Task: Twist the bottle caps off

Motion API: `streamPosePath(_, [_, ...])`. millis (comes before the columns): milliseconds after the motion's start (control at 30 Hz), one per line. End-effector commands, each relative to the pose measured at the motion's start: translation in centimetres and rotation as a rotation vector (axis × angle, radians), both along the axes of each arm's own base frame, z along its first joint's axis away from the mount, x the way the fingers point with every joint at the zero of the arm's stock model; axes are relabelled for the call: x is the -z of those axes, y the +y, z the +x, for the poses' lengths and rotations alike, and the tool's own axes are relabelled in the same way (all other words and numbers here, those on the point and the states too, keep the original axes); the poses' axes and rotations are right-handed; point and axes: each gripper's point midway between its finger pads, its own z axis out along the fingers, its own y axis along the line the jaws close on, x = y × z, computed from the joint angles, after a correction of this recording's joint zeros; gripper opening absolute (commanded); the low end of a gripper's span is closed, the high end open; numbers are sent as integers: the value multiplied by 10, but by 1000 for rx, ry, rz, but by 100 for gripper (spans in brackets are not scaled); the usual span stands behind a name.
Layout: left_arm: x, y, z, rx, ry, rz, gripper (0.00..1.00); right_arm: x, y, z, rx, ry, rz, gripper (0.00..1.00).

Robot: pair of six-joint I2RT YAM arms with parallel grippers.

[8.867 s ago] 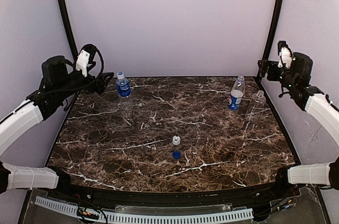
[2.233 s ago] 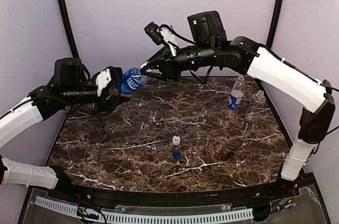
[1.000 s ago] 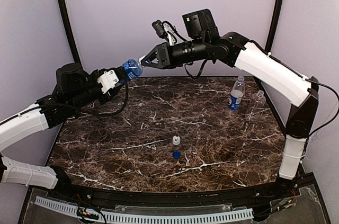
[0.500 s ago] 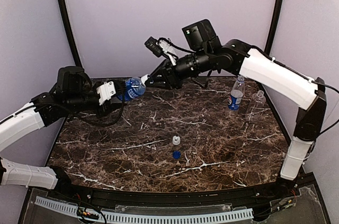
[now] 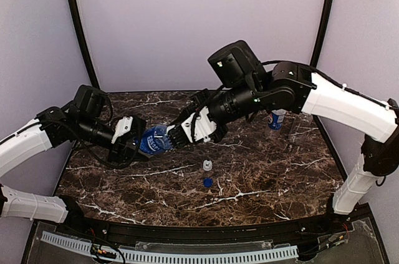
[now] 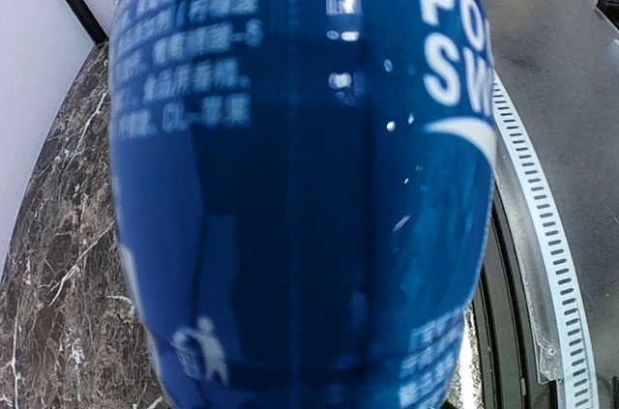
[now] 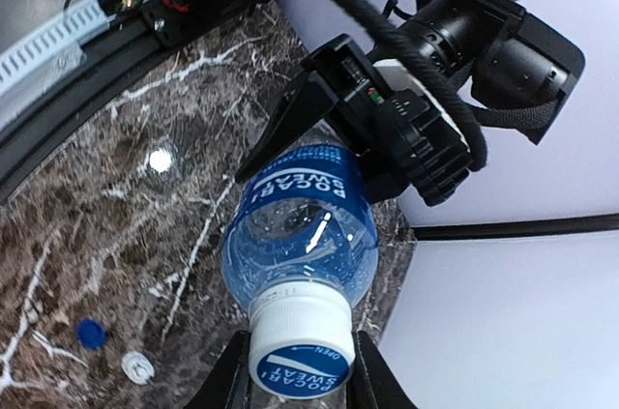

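- Top external view is showing you the left tool [image 5: 134,143] clamping the base end of the blue-labelled clear plastic bottle [image 5: 151,141]. It is holding the bottle on its side in the air, above the left part of the dark marbled worktop [image 5: 262,173].
- Your right tool [image 5: 171,137] is reaching across from the right and meeting the bottle's neck end.
- Right wrist view is showing you this tool clamping the white round screw cap [image 7: 298,336] with blue print on its top. The fingers [image 7: 230,380] are pressing against opposite sides of the cap.
- Left wrist view is giving you the bottle's blue label, which is filling the middle of the picture and hiding that tool's fingers.
- On the worktop's middle, a small white loose cap [image 5: 207,165] and a small blue loose cap [image 5: 207,182] are lying just beside each other, apart from the held bottle.
- At the far right, a Pepsi-labelled clear plastic bottle [image 5: 278,118] is standing upright, partly hidden behind your right arm.
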Motion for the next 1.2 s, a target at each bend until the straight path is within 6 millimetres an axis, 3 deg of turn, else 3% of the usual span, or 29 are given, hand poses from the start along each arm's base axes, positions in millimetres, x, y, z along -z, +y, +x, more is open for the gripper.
streamPosePath(0, [-28, -15, -7, 65, -11, -110, 32, 35, 16, -1, -128, -288, -104, 0])
streamPosePath(100, [-27, -15, -7, 65, -19, -109, 32, 31, 18, 5, -114, -360, -85, 0])
streamPosePath(133, [-27, -14, -7, 63, -23, -110, 32, 27, 19, 5, -106, -369, -58, 8])
streamPosePath(233, [-26, -14, 1, 26, -50, -112, 32, 8, 22, 5, -54, -342, 57, 53])
streamPosePath(300, [-24, -13, 15, -44, -92, -111, 32, -13, 20, 8, 13, -257, 149, 72])
streamPosePath(333, [-24, -9, 26, -117, -114, -106, 32, -27, 19, 11, 57, -209, 210, 94])
streamPosePath(367, [-23, -9, 36, -159, -151, -123, 32, -39, 17, 14, 95, -161, 264, 98])
streamPosePath(533, [-20, 15, 86, -447, -324, -127, 32, -70, -3, 17, 175, 136, 409, 99])
streamPosePath(600, [-36, 22, 101, -526, -425, -169, 32, -78, -8, 22, 216, 285, 447, 99])
streamPosePath(733, [-42, 34, 117, -614, -538, -165, 32, -94, -8, 65, 439, 594, 552, 99])
streamPosePath(833, [-41, 42, 126, -663, -591, -124, 33, -88, -3, 101, 617, 919, 568, 94])
streamPosePath(900, [-37, 45, 128, -675, -606, -100, 32, -83, 0, 115, 701, 1118, 560, 85])
streamPosePath(1000, [-34, 47, 129, -679, -614, -83, 32, -75, 11, 121, 752, 1215, 509, 78])
streamPosePath(1167, [-33, 44, 127, -660, -607, -85, 32, -63, 19, 139, 879, 1237, 480, 76])
